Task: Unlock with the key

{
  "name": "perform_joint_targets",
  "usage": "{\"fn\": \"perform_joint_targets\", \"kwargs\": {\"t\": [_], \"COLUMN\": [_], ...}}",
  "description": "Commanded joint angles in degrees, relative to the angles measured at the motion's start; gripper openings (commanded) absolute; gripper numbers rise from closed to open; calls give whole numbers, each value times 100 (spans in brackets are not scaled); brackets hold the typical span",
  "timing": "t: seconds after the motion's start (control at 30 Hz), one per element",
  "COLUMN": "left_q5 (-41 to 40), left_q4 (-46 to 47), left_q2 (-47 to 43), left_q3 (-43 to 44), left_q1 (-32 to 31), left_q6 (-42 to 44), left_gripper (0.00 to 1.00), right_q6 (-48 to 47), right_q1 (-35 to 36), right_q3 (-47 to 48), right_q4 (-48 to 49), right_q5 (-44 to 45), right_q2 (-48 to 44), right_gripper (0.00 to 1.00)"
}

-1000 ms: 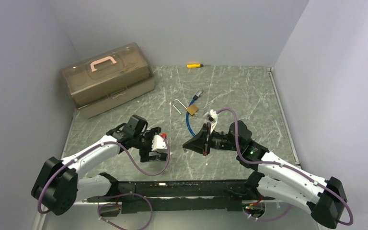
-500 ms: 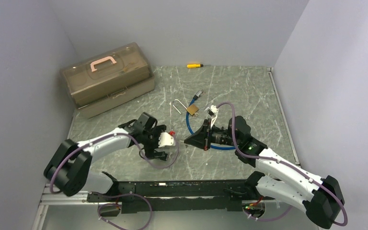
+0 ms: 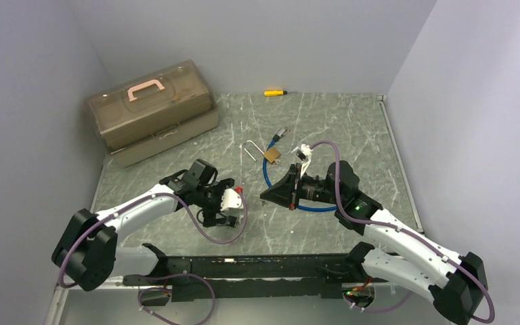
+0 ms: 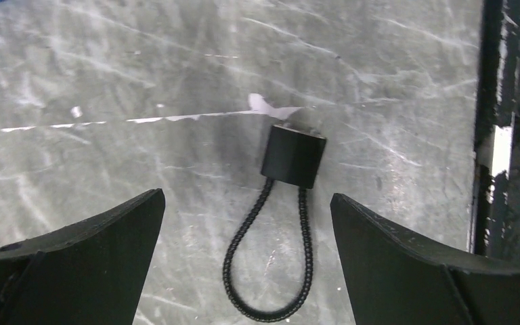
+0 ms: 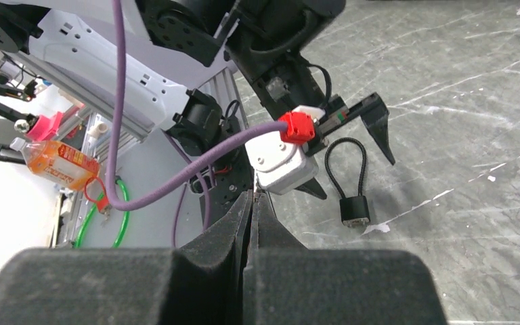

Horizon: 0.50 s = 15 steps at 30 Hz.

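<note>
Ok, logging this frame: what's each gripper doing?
Left gripper: open, jaws straddling the cable lock, not gripping it.
Right gripper: shut, a small key in its fingertips.

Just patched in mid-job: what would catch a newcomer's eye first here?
The open left gripper sits over a small black cable lock near the front edge of the table. The shut right gripper points toward it from the right. Behind lie a brass padlock with a blue cable, and a brown toolbox at back left.

A small black lock (image 4: 293, 157) with a thin cord loop lies flat near the table's (image 3: 352, 128) near edge. A gold padlock (image 3: 273, 156) with a silver hoop lies mid-table, a key (image 3: 281, 133) just beside it.
</note>
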Motion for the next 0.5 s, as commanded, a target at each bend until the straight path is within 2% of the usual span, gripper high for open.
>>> {"fn": "perform_joint_targets", "kwargs": {"t": [0.0, 0.13, 0.47], "left_q5": [646, 720, 219], "left_q4": [-238, 166, 328], "left_q2": [220, 304, 503], "left_q3": [-5, -172, -359], "left_q1": [-6, -32, -443], "left_q6": [709, 881, 1255], "left_gripper": [97, 93, 76], "right_q6": [61, -30, 19], "right_q1": [-14, -27, -198], "right_q3": [121, 201, 142], "right_q4": [162, -70, -114], "right_q5": [94, 179, 117], "right_q2": [-215, -329, -408], "right_gripper": [0, 0, 0]}}
